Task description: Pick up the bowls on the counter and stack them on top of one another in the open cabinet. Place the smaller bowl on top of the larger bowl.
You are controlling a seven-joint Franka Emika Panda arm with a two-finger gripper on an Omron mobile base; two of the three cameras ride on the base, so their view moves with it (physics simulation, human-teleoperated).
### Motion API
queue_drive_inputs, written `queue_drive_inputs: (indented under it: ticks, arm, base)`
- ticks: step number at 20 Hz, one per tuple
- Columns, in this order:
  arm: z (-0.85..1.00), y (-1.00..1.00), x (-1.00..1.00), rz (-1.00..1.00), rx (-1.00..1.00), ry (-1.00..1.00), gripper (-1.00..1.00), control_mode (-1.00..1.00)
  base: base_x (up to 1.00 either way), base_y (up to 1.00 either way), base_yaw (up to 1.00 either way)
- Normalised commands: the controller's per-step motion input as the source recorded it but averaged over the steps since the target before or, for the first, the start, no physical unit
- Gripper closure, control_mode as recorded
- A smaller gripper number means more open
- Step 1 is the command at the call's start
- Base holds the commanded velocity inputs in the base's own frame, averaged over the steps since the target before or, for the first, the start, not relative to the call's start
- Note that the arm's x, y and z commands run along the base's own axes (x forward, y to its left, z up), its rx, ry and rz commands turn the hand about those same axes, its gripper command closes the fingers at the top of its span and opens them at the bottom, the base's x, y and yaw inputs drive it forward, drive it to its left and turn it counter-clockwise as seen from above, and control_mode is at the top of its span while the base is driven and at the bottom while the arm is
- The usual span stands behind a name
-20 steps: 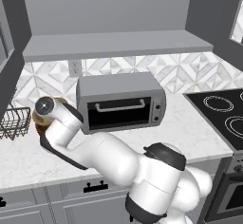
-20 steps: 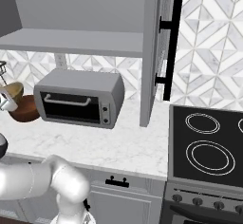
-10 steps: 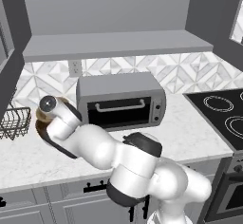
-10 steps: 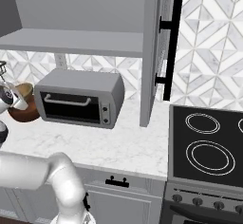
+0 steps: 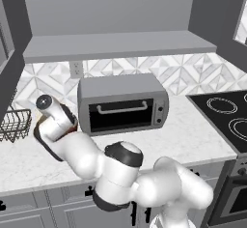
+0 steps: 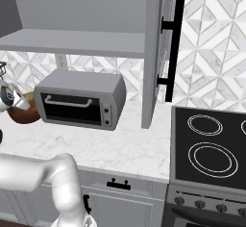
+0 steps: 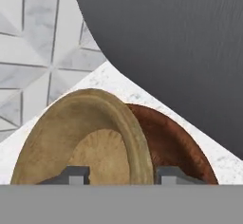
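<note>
The smaller bowl (image 7: 80, 137), light tan with a paler inside, lies tilted against the larger bowl (image 7: 175, 142), dark reddish-brown, on the white counter (image 7: 118, 83). My gripper (image 7: 124, 175) hangs just over them, open, its two fingertips (image 7: 76, 174) standing either side of the tan bowl's right rim without pressing it. In the right base view both bowls, the larger (image 6: 23, 116) and the smaller (image 6: 31, 98), sit left of the toaster oven with my hand beside them. The open cabinet (image 5: 120, 46) is above.
A silver toaster oven (image 5: 123, 104) stands right beside the bowls, under the cabinet shelf (image 6: 72, 41). A wire basket (image 5: 12, 123) is at the far left. A cabinet door with a black handle (image 6: 170, 53) hangs open, and the black stove (image 6: 211, 144) lies to the right.
My arm's elbow and upper links have swung forward and to the left while the hand stays over the bowls. The smaller bowl has moved right, against the larger bowl, which has not moved.
</note>
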Motion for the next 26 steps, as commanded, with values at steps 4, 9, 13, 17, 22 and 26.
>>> queue_drive_inputs:
  ticks: [4,9,13,17,22,26]
  arm:
    - [0.26,0.01,-0.57,-0.01,0.00,0.00,-1.00,-1.00]
    - [-0.19,0.00,-0.98,-0.14,0.04,0.18,-1.00,-1.00]
    - [-0.64,0.09,-0.39,-0.15,0.07,0.19,-1.00,-1.00]
    - [-0.26,0.03,0.02,-0.13,0.09,0.00,-1.00,-1.00]
    - [-0.06,0.05,0.31,-0.09,0.00,0.00,-1.00,-1.00]
    - [0.00,0.07,0.33,-0.07,0.00,0.00,-1.00,-1.00]
  base:
    - [0.00,0.00,0.00]
    - [0.00,0.00,0.00]
    - [0.00,0.00,0.00]
    - [0.00,0.00,0.00]
    - [0.00,0.00,0.00]
    - [0.00,0.00,0.00]
